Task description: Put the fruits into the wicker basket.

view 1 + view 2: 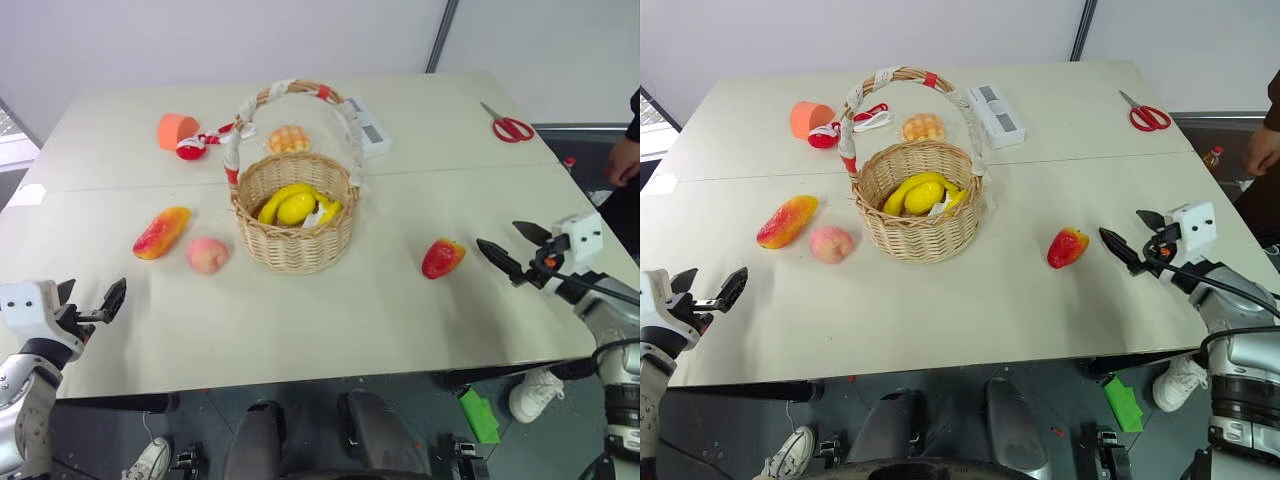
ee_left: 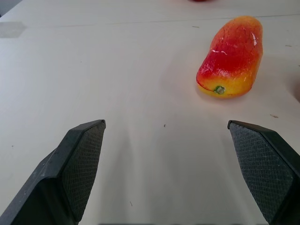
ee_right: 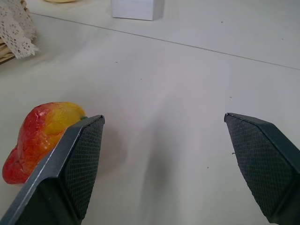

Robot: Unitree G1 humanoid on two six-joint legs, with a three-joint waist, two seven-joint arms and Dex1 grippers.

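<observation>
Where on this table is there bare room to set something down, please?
Bare: the near strip between the peach and the red-yellow pointed fruit, and the far right up to the scissors. Crowded: behind the wicker basket, among cup, bun and white box.

A bare test room or lab: plain white table (image 1: pixel 300 330), blank pale walls (image 1: pixel 200 40), grey floor (image 1: pixel 420 420).
</observation>
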